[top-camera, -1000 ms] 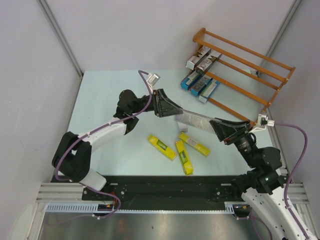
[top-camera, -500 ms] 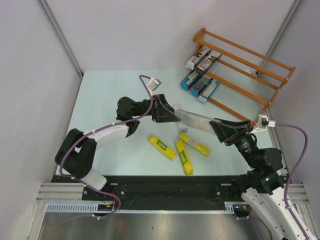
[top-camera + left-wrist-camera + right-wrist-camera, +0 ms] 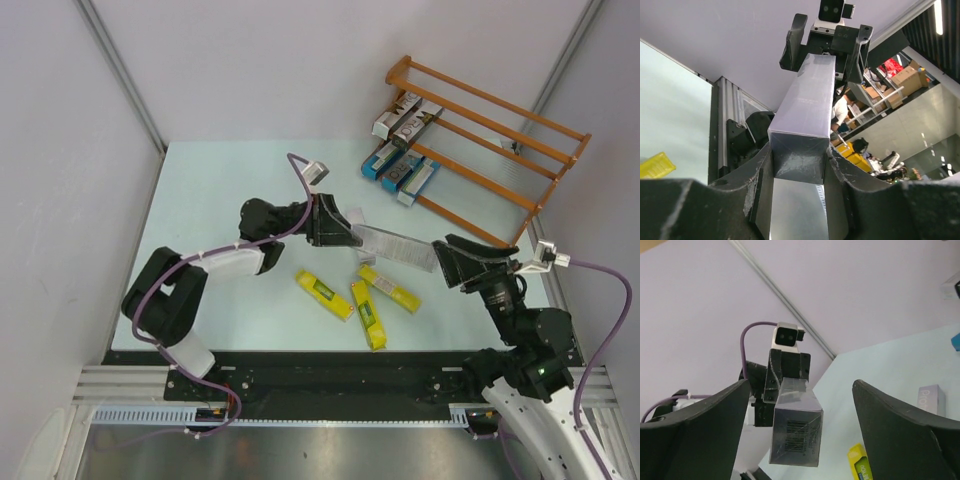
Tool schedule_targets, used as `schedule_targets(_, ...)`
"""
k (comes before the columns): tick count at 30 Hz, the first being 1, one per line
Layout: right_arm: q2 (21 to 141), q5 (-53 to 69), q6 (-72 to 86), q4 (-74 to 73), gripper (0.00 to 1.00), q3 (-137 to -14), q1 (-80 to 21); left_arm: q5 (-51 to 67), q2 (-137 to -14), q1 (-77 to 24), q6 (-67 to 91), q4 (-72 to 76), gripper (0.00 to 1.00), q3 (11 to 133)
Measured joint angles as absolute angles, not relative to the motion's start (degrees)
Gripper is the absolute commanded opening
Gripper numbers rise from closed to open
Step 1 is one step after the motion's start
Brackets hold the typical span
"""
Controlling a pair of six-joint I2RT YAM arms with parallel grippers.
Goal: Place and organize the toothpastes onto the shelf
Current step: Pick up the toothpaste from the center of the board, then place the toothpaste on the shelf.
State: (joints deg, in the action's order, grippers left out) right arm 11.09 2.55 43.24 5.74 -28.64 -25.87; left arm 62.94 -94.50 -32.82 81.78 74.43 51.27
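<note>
Pale blue table (image 3: 200, 200), grey walls (image 3: 250, 70), aluminium rail (image 3: 110, 383)

A long silver-grey cardboard carton (image 3: 805, 110) sits between the black left fingers (image 3: 845, 185), and its end between the black right fingers (image 3: 700, 435) carries a black barcode (image 3: 796, 436). Beneath the fingers lie three yellow cartons (image 3: 368, 314), seemingly green-striped, on the pale mint table (image 3: 200, 200).

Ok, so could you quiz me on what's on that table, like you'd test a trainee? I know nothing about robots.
1. How many long yellow cartons lie on the pale table? A two, B three, C five.
2. True or false: the left gripper grips the long silver-grey carton while the right gripper is open.
3. Fill in: the orange-brown wooden shelf stands at the table's far ___ corner.
Key: 1 B; 2 true; 3 right.
</note>
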Motion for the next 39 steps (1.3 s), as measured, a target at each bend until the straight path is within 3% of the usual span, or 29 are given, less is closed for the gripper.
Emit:
schedule_targets(8, 7.7, -7.7, 43.4, -2.5, 1.00, -28.8, -25.9, 55.0, -86.8, -32.8, 70.0, 61.6, 0.06, 46.1)
schedule_targets(12, 6.6, -12.3, 44.1, -6.6, 0.99, -28.8, -25.9, 45.8, -82.9, -32.8, 67.2, 55.5, 0.02, 41.4)
schedule_targets(23, 5.4, -24.4, 48.7, -16.3, 1.00, -31.5, -25.9, 20.3, -78.8, -36.8, 66.9, 37.7, 0.02, 33.7)
schedule_targets(31, 5.1, -26.6, 49.3, -18.4, 1.00, -31.5, -25.9, 16.1, -82.8, -37.7, 67.5, 38.1, 0.02, 35.3)
schedule_targets(39, 4.4, -27.3, 49.2, -18.8, 1.00, -31.5, -25.9, 16.1, -93.1, -38.5, 68.6, 39.9, 0.00, 45.1)
